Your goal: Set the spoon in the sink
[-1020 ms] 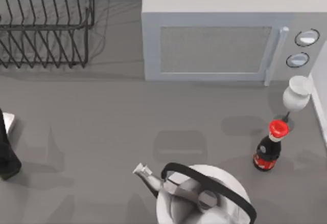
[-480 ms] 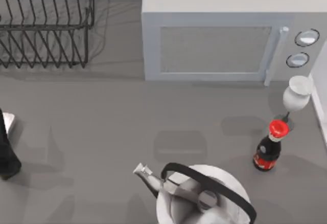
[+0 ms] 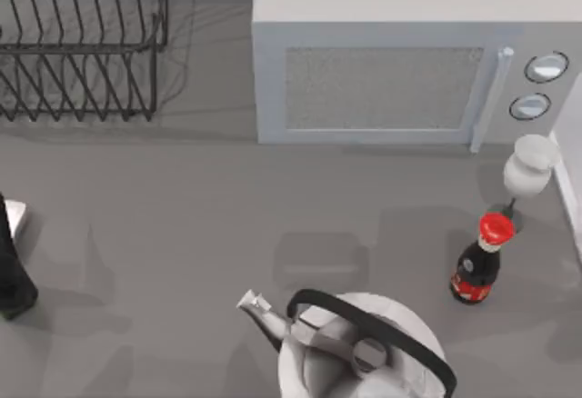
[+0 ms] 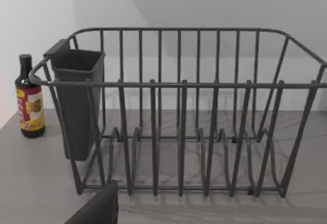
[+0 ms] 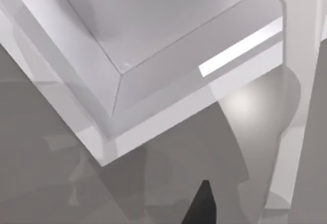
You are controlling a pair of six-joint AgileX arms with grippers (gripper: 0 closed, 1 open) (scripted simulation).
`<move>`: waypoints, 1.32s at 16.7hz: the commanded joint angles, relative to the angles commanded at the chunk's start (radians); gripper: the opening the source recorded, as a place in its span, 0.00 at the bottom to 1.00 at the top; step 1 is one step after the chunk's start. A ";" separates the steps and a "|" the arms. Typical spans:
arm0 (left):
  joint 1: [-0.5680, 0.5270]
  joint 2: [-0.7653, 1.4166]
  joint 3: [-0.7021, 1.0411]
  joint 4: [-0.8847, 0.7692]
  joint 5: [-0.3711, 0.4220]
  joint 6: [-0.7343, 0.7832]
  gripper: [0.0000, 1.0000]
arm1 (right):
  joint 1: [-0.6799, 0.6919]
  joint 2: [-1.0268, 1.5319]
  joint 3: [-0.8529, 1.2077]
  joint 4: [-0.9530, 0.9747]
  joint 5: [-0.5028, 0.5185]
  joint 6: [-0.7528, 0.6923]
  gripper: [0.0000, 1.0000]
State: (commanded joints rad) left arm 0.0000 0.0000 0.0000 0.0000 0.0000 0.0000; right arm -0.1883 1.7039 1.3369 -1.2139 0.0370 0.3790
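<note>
Nothing on the bench [image 3: 182,216] has shifted in the last second; just the soft shadow at its right side has spread a little. Nearest stands a round white kettle [image 3: 364,353] with a black arched handle and a metal spout, at the near edge. To its right, a dark bottle [image 3: 476,271] with a red cap stands upright, and a pale wine glass [image 3: 529,166] stands just behind it, close to the right edge. Between these and the left arm [image 3: 11,275], parked at the left edge, the grey bench lies smooth and open. Farther back sits a boxy grey microwave [image 3: 391,80], door shut, and at the far left a dark wire dish rack [image 3: 82,53]. The left gripper [image 4: 97,208] faces that rack, whose slots hold nothing; a dark plastic cup [image 4: 76,106] hangs on its end (contents hidden), and a labelled sauce bottle [image 4: 29,101] stands just beside it. The right gripper [image 5: 202,208] hangs over a pale, bevelled rim [image 5: 153,81]. I cannot tell how either pair of jaws stands, nor where the spoon lies.
</note>
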 joint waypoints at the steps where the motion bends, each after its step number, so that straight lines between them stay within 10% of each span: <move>1: 0.000 0.000 0.000 0.000 0.000 0.000 1.00 | 0.002 0.068 0.094 -0.034 0.001 0.003 0.00; 13: 0.000 0.000 0.000 0.000 0.000 0.000 1.00 | 0.036 0.895 1.323 -0.433 0.017 0.038 0.00; 22: 0.000 0.000 0.000 0.000 0.000 0.000 1.00 | 0.048 1.049 1.565 -0.488 0.021 0.042 0.00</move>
State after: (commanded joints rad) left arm 0.0000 0.0000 0.0000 0.0000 0.0000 0.0000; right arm -0.1406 2.7527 2.9020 -1.7017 0.0580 0.4211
